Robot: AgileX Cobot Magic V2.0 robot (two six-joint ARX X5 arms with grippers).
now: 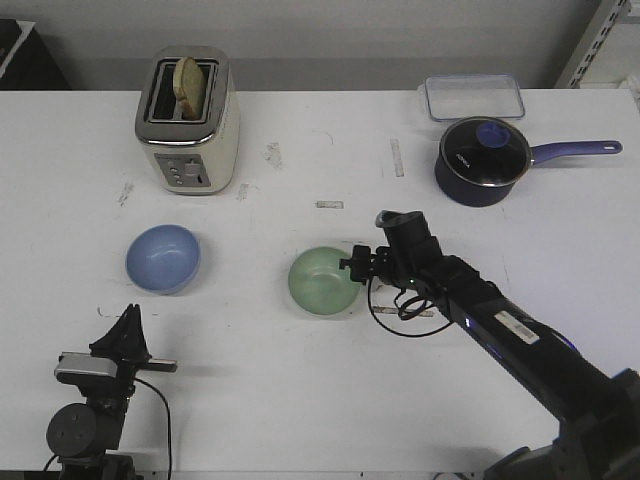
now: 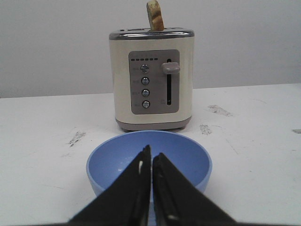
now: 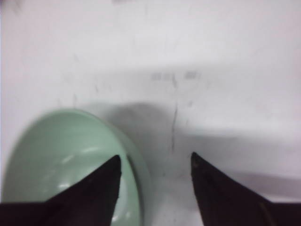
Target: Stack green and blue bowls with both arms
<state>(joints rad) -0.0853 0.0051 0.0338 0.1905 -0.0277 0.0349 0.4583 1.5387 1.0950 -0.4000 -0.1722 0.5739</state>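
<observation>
The right arm's black pointed gripper is reaching in at the pale mint green glossy bowl, which is sitting near the middle of the white tabletop. Its fingers are standing apart and straddling the bowl's rim at about three o'clock: one tip inside the bowl, the other outside over the bare tabletop. That looks to me like a setup for pinching the wall of the bowl, though the fingers are not clamped on it yet.

Over at nine o'clock from the green one, well apart from it, the light periwinkle blue glossy bowl is sitting upright and empty. The left arm's black gripper is hanging back at six o'clock of that bowl, its fingers pressed nearly together and gripping nothing, aimed straight at the bowl.

Behind the blue bowl, at twelve o'clock, a cream and silver toaster is holding a slice of bread. Far off at two o'clock, a dark blue lidded saucepan and a clear plastic container are standing out of the way. Nothing is lying between the two bowls, so the path looks open to me.
</observation>
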